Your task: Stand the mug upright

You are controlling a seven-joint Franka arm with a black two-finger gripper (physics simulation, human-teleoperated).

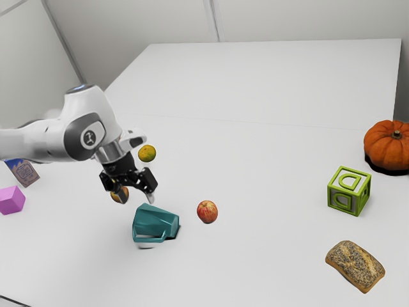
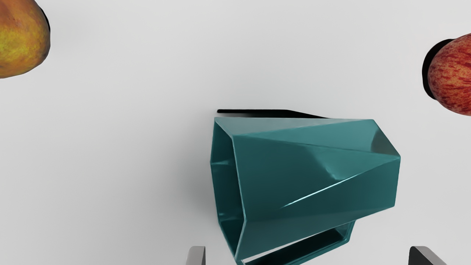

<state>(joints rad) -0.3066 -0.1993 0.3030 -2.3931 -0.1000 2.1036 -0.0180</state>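
A smooth white table spread across the exterior view, pale grey walls along its top. Lower left of centre, the teal mug lay on its side; just above, the gripper hung open, 2 fingers wide apart.

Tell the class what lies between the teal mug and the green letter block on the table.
A red apple lies between the mug and the letter block, much nearer the mug; the exterior view shows this.
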